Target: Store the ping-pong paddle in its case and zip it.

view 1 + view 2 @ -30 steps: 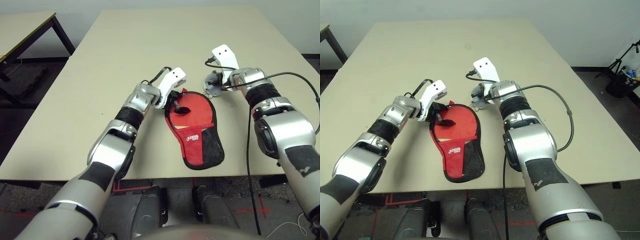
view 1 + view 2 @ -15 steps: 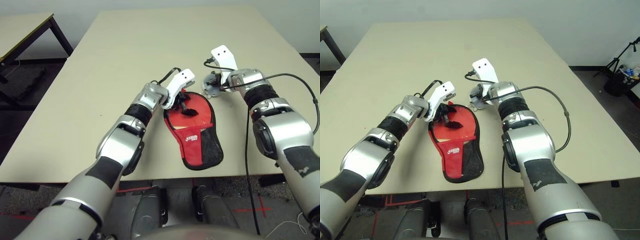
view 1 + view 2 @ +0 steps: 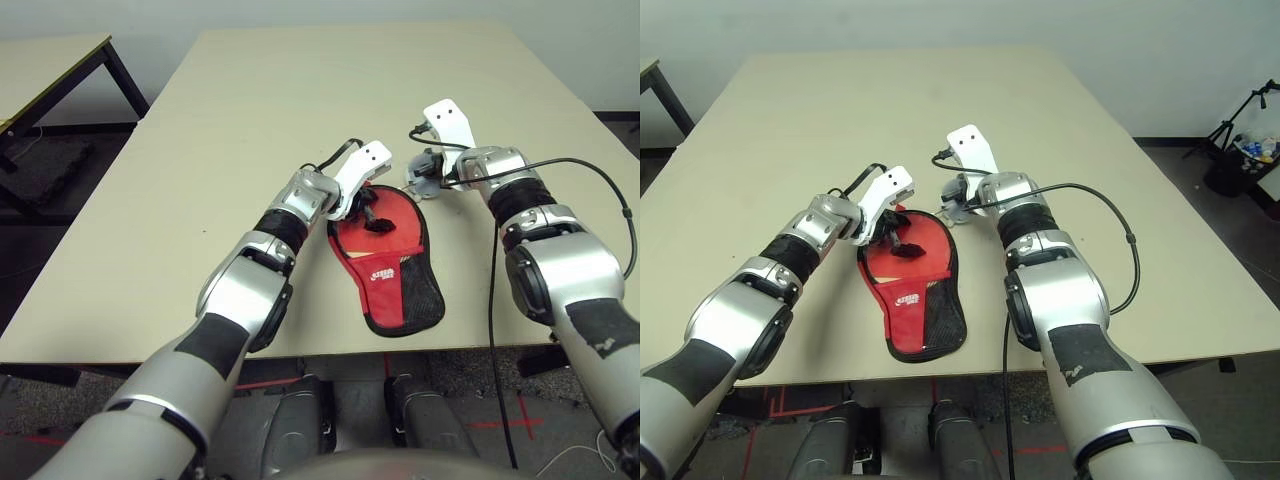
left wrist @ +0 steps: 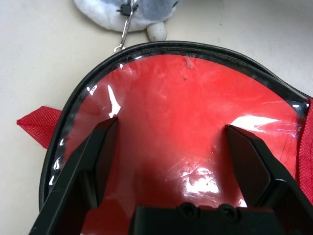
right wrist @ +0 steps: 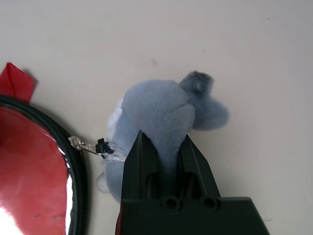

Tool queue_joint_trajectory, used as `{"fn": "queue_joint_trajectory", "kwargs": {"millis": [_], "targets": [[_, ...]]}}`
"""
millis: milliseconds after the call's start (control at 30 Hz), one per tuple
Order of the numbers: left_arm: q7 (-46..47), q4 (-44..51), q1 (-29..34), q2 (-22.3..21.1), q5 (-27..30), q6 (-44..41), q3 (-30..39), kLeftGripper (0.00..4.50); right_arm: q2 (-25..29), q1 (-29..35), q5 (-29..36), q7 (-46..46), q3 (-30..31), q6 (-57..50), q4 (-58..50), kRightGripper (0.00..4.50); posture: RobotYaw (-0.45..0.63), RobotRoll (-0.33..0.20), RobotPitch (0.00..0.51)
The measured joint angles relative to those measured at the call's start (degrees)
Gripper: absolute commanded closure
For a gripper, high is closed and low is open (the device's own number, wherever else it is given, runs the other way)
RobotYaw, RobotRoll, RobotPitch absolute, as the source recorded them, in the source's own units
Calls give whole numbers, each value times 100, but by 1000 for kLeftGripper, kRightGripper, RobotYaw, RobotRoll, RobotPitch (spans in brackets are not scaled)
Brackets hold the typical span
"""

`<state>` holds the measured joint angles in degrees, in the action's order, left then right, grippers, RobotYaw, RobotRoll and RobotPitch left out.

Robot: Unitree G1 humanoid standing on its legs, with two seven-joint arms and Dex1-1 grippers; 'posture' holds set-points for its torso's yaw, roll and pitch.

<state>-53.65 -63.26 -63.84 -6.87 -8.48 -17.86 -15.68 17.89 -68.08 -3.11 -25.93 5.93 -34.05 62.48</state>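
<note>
The left wrist view looks closely at the clear glossy window of the red fabric paddle-shaped case with black edging. The red face of the ping-pong paddle shows beneath it, so the paddle lies inside the case. The left gripper has its black fingers wide apart over this window; whether the tips press on it I cannot tell. A red fabric tab sticks out at the rim. The right wrist view shows the right gripper clamped on a grey-blue plush toy, which is joined by a small silver metal clasp to the case's black zipper edge. Both eye views show the case's black mesh pocket and small white logo.

Compared with one second ago, the left forearm has swung inward and the left gripper sits a little farther over the case; the right gripper still holds the toy.

The pale, smooth worktop reaches toward a grey wall. A second table with dark legs stands to the left. To the right are a dark bin with things in it and a black tripod. Red tape marks the dark floor.
</note>
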Motion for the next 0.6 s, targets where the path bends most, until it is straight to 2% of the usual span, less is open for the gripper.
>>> {"fn": "queue_joint_trajectory", "kwargs": {"millis": [333,467,600], "targets": [[0,48,27,101,19,0,23,0,864,1198,44,-866,343,-1227,-2513,4300,-122,0,120],[4,67,39,90,20,0,75,0,1553,1902,143,-1374,589,-2111,-4139,4303,-128,0,120],[6,85,43,81,22,2,100,0,2441,2591,530,-1926,835,-3270,-5983,4308,-136,0,119]]}}
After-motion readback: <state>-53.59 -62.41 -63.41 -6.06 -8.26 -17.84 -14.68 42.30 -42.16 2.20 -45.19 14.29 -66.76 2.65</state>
